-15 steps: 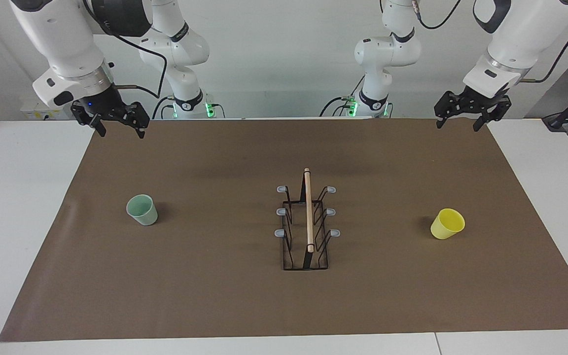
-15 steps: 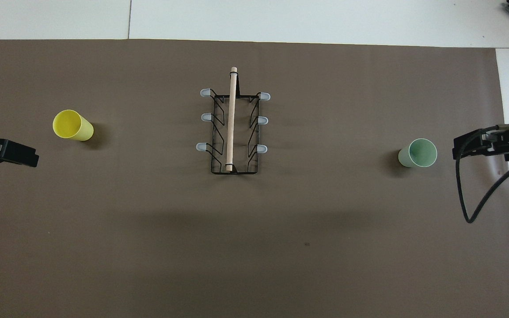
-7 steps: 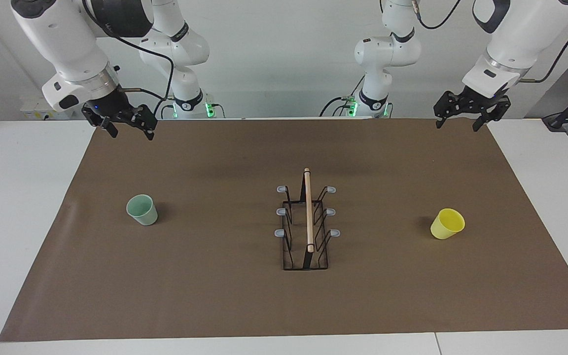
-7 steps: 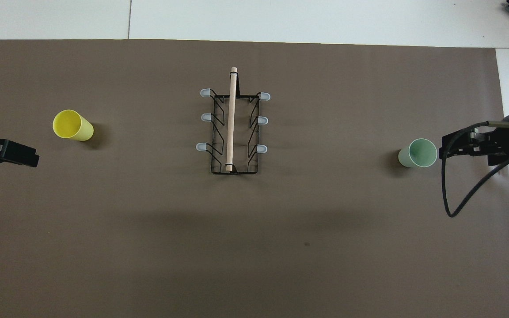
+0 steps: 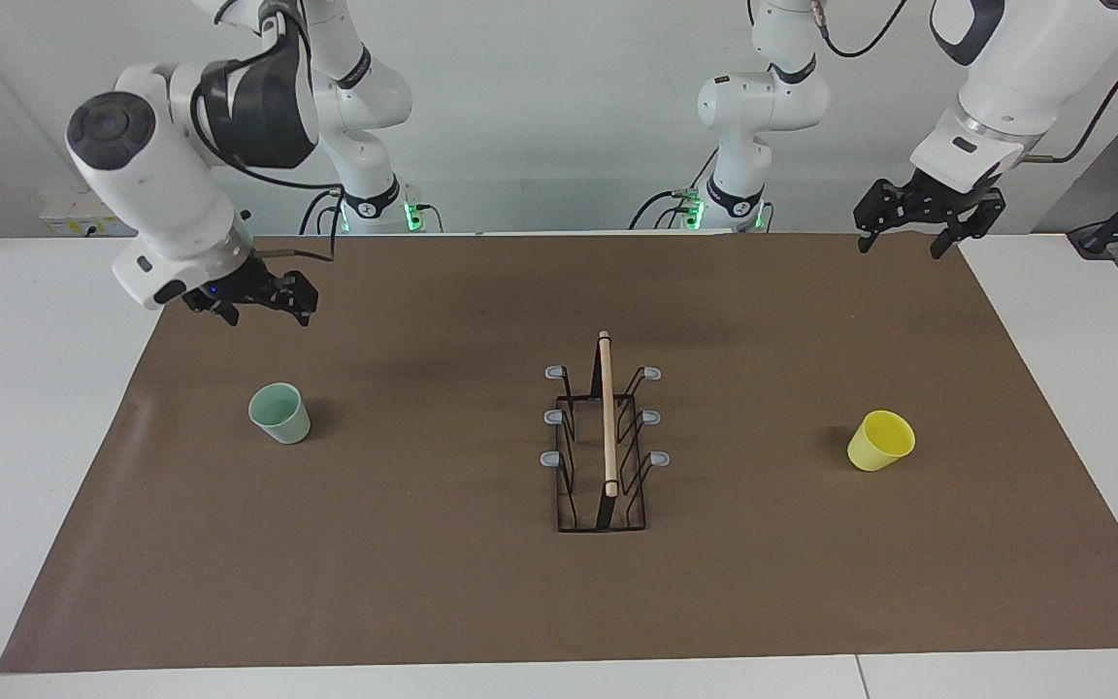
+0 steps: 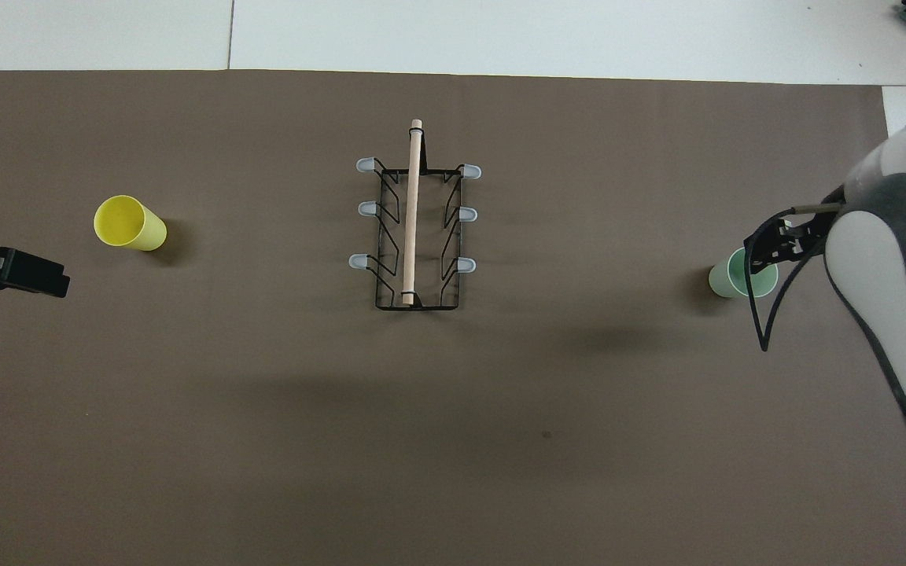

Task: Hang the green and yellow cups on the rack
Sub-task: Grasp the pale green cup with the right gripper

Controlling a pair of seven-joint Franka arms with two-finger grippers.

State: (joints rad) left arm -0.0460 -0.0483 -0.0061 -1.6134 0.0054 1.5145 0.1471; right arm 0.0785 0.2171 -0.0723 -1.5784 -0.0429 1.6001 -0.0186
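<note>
Green cup (image 5: 279,413): upright, mouth up, on the brown mat (image 5: 423,602) toward the right arm's end of the bench; untouched, well apart from the rack.
Right gripper (image 5: 263,301): hangs above the mat close to the green cup, a little nearer the robots' edge; fingers spread apart, empty. Likely lining up for a grasp.
Rack (image 5: 604,449): mid-bench, wooden rod (image 5: 607,413) running from the robots' edge toward the opposite edge; all six prongs bare, three facing each end, so each arm has its own side.
Yellow cup (image 5: 880,440): upright toward the left arm's end.
Left gripper (image 5: 920,229): waits high over the mat near the yellow cup; fingers parted, empty.
</note>
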